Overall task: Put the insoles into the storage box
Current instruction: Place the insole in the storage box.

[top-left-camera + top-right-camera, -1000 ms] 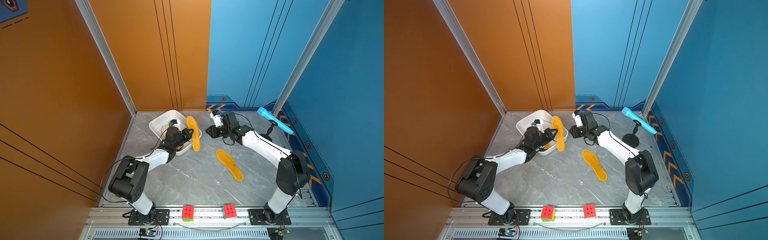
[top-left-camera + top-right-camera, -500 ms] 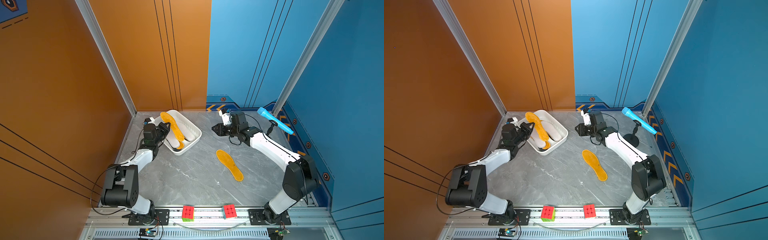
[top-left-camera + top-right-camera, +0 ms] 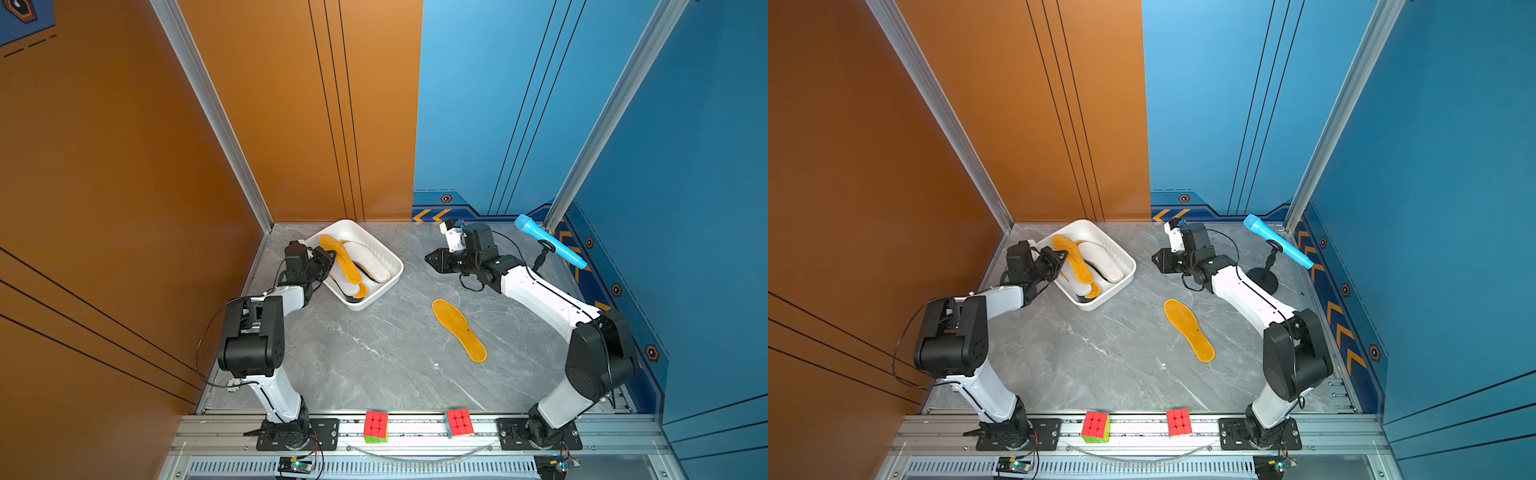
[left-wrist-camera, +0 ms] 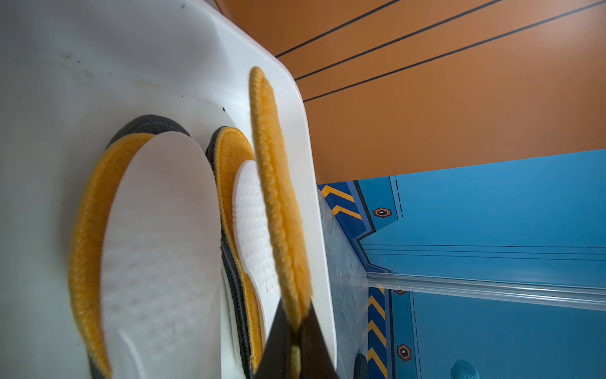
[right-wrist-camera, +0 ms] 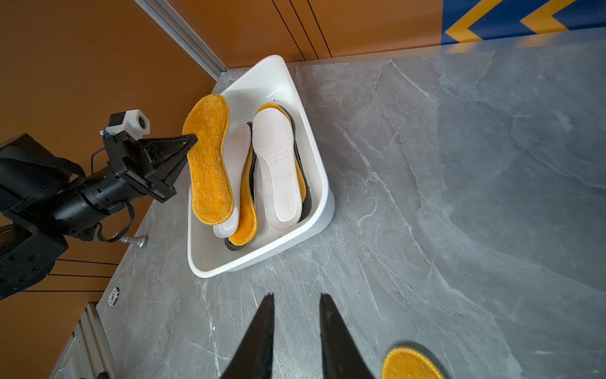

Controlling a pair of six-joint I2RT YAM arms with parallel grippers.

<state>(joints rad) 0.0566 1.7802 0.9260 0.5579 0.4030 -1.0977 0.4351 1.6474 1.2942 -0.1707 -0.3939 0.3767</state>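
Shifted insole (image 5: pixel 210 164), left end effector (image 5: pixel 192 140) tight

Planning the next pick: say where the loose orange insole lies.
The loose insole lies flat on the table in both top views, right of the box and nearer the rail than the right hand.

Orange, blue walls (image 3: pixel 257 124); apparently marble floor (image 3: pixel 374 353)

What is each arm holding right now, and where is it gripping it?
The left end effector pinches an orange-yellow insole by its long side edge, above the storage box. The right end effector holds nothing; it is open.
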